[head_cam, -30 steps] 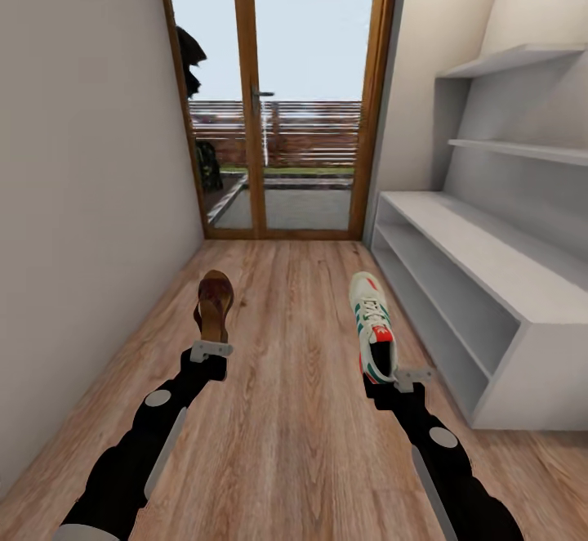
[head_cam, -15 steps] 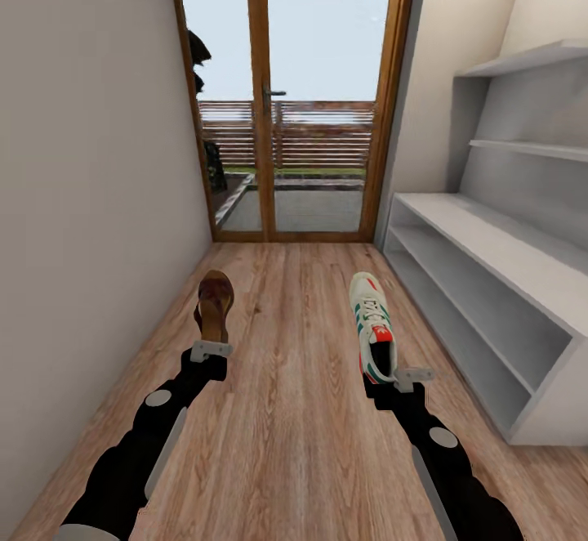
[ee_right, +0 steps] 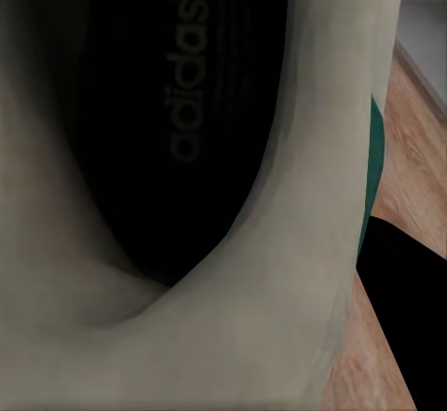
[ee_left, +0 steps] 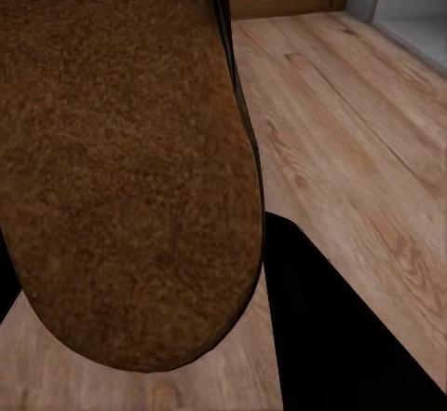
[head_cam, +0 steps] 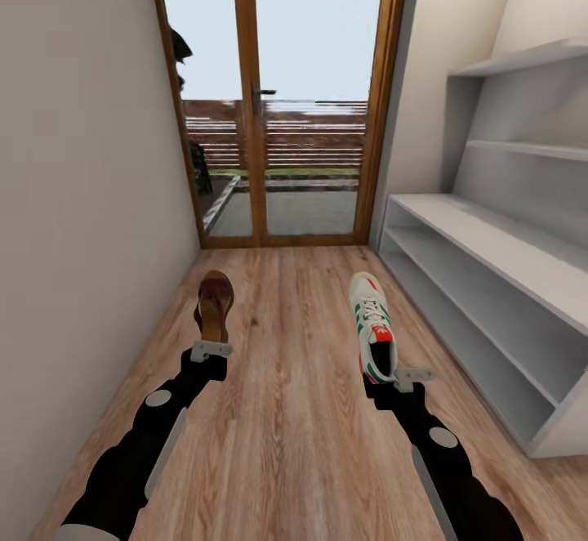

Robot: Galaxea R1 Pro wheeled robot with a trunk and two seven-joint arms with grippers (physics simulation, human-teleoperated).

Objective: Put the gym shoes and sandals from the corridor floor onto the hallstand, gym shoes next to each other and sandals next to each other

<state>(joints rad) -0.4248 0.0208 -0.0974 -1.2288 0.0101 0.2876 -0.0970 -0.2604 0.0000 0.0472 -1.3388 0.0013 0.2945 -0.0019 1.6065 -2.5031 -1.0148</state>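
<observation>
Both arms out front over the corridor floor [head_cam: 286, 410], each carrying one shoe. Left gripper [head_cam: 211, 350] fingers clenched on a sandal [head_cam: 215, 304] at its heel end; sandal sticks out ahead of the fingers, off the floor. In left wrist view the sandal's brown surface [ee_left: 121, 159] sits right in front of the cam, planks beyond it. Right gripper [head_cam: 406, 377] fingers clenched on a gym shoe [head_cam: 371, 324] by the heel rim; toe points away from the fingers toward the glass door [head_cam: 269, 100]. Right wrist view looks straight into the shoe opening [ee_right: 186, 122], insole logo legible, so grip is at the collar.

Hallstand [head_cam: 490, 263] is off to the right of the right fingers, two open tiers, wall shelves [head_cam: 531, 59] above. Nothing seen on its tiers in this frame. Other sandal + other gym shoe not seen here.

Step in hand, as I judge it: transit to rack w/ both shoes. To do it well: turn base/trunk to face the tiers, bring right fingers in first since closest, keep shoe level, clear the tier edge, set sole flat before letting go. Leave room beside it for its mate. Put sandal at a separate stretch of the bench so pairs don't mix. Heel-only grips look tippy, so move slow.
</observation>
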